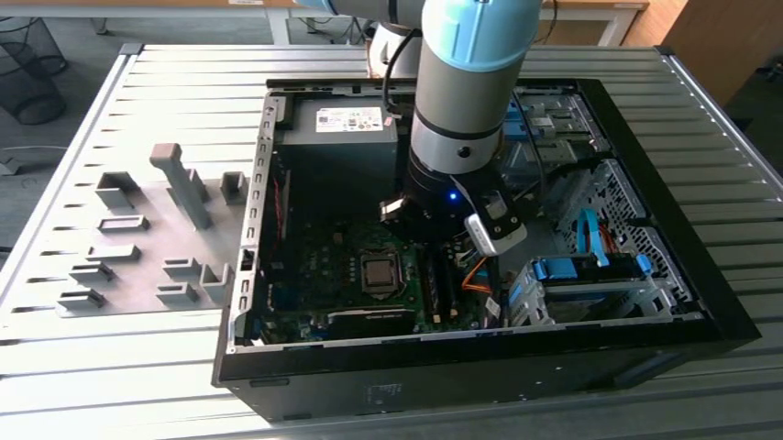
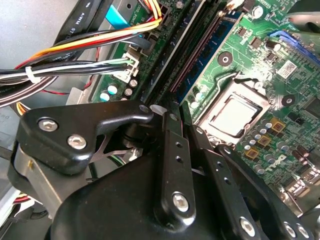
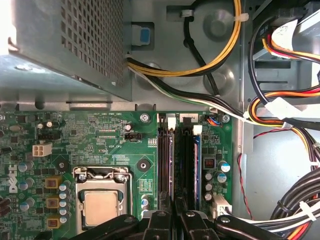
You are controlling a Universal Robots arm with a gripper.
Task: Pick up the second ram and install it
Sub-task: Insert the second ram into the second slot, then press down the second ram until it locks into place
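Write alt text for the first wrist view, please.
The tool sits low over the memory slots of a green motherboard, beside the processor socket. A perforated metal power supply and coloured cables lie beyond.

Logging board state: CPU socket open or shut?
Shut. In both wrist views the socket has its metal frame lying flat around the bare CPU; no cooler on it.

Green motherboard (image 3: 105, 145), black computer case (image 1: 685, 275), pale-blue arm joint (image 1: 483, 32), orange-yellow cables (image 2: 100, 42).

Robotics lab: slatted metal workbench (image 1: 147, 367), open computer case (image 1: 685, 302).
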